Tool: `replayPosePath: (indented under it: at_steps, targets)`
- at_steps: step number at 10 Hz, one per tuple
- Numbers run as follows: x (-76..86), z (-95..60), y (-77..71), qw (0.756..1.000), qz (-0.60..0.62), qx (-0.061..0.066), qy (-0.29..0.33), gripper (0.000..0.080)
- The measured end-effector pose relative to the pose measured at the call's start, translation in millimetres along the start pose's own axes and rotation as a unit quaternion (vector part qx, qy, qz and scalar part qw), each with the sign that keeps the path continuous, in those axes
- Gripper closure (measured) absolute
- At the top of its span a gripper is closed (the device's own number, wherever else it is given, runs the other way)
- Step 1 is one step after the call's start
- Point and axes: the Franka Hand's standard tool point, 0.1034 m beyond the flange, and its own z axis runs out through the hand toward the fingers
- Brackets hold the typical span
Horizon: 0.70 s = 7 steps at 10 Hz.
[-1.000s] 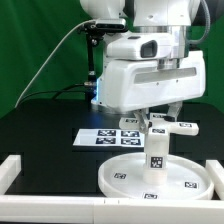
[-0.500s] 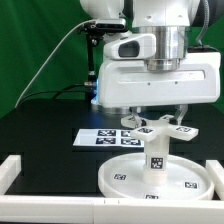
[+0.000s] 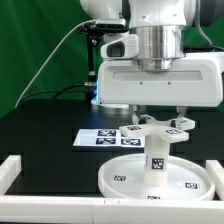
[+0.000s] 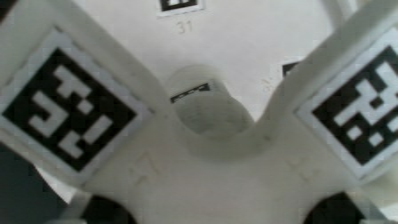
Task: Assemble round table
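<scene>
We see the round disc [image 3: 155,176] lying flat on the black table [image 3: 45,125], near the white rim [image 3: 20,168] at the front edge. The short thick leg [image 3: 157,158] stands upright at the disc's centre, w/ a tag on its side. The cross base [image 3: 160,126] sits on top of the leg, arms spread level, tags facing up. The gripper [image 3: 160,112] hangs right above the base; its fingertips reach down to it and are clamped on it. The marker board [image 3: 100,137] lies just behind the disc, toward the exterior view's left. Wrist view: base hub [image 4: 210,112] between two tagged arms, fingers [image 4: 111,211] blurred.
</scene>
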Motion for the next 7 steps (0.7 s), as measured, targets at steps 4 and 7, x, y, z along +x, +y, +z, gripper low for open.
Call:
replayPosePath:
  at_steps: [4,7]
  targets:
    - [1.1,0.1,-0.2,0.986,0.170,0.005,-0.003,0.0357]
    - [2.5,0.1,0.1,0.975,0.223,0.011,0.000,0.0357]
